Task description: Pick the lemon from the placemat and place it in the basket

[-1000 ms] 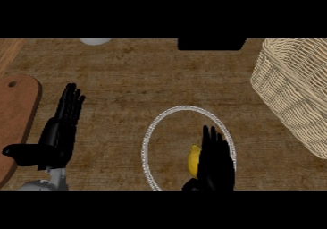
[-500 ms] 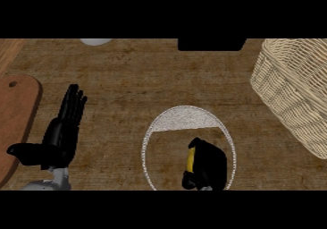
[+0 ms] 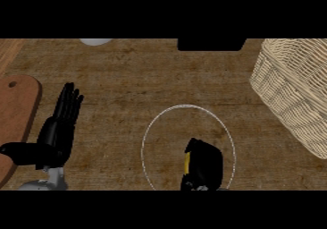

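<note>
My right hand (image 3: pixel 204 164) is low in the middle of the head view, fingers curled over the yellow lemon (image 3: pixel 186 163). Only a thin yellow strip of the lemon shows at the hand's left side. Hand and lemon are over the lower part of the round placemat (image 3: pixel 187 107), which shows only as a white rim. The woven wicker basket (image 3: pixel 298 94) stands at the right edge, well up and to the right of the hand. At the left my left hand (image 3: pixel 55 134) rests open, fingers straight and pointing up the view.
A wooden cutting board (image 3: pixel 13 116) lies along the left edge, right beside my left hand. A black object (image 3: pixel 211 44) sits at the top centre and a pale round thing (image 3: pixel 95 41) at the top left.
My right hand's fingers have curled down over the lemon, hiding most of it. The left hand has not moved.
</note>
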